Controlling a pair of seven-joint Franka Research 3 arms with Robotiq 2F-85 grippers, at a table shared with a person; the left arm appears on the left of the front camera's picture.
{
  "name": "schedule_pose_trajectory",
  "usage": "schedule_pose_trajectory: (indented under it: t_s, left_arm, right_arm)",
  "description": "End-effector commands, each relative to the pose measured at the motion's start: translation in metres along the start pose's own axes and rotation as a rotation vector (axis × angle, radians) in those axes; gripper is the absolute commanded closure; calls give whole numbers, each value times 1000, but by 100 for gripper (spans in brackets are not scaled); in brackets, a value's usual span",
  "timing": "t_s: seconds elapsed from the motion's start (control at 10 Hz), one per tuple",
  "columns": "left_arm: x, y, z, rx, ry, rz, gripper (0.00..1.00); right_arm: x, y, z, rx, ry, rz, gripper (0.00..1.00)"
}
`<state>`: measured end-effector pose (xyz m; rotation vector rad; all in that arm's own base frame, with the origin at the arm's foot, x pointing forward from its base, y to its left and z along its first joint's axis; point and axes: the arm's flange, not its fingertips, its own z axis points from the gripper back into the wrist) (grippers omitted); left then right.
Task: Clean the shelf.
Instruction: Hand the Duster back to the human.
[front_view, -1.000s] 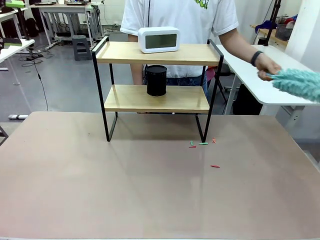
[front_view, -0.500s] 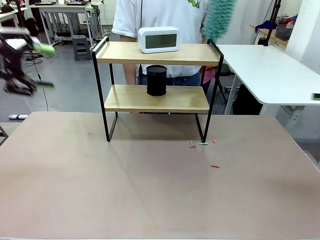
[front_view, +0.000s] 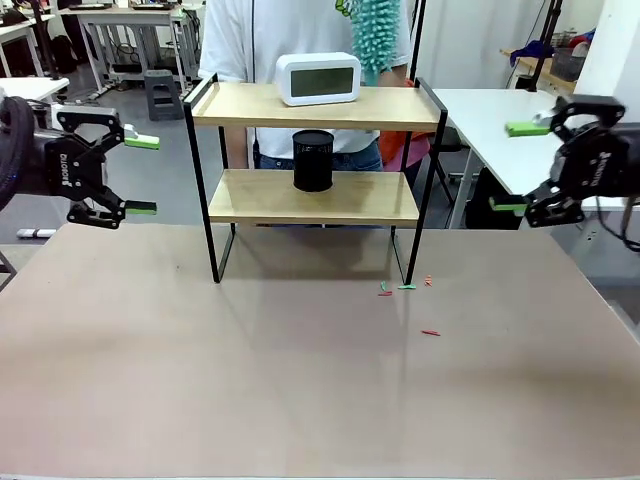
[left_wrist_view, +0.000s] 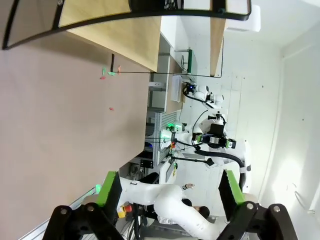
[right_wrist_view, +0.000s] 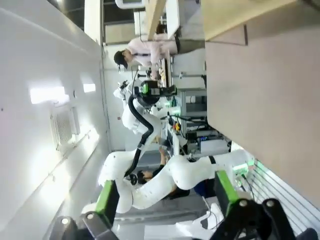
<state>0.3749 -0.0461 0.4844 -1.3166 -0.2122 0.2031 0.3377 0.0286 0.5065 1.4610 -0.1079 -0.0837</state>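
Note:
The shelf (front_view: 390, 107) stands at the table's far middle, two light wooden boards in a thin black frame. A white clock (front_view: 318, 79) sits on its top board and a black cup (front_view: 313, 160) on the lower one. Behind it a person holds a teal duster (front_view: 378, 35) just above the top board. My left gripper (front_view: 142, 175) hangs open to the left of the shelf, my right gripper (front_view: 512, 167) open to its right, both empty and apart from it. The left wrist view has the shelf (left_wrist_view: 125, 30) far beyond my open left gripper (left_wrist_view: 168, 189). The right gripper (right_wrist_view: 165, 196) stands open there too.
Small red and green scraps (front_view: 405, 288) lie on the beige table (front_view: 250, 380) by the shelf's right front leg, one red scrap (front_view: 430, 332) nearer me. A white table (front_view: 500, 130) stands at the back right. The near half of the beige top is bare.
Both arms have swung in from the sides to flank the shelf. The person carried the duster from the far right to above the shelf's top board.

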Motion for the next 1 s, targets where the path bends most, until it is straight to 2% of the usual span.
schedule_pose_trajectory:
  t_s: [0.0,0.9]
  left_arm:
    - [-2,-4,9,8,4,-13,0]
    - [-2,-4,9,8,4,-13,0]
  right_arm:
    - [-6,11,31,9,-61,31,0]
    - [-6,11,31,9,-61,31,0]
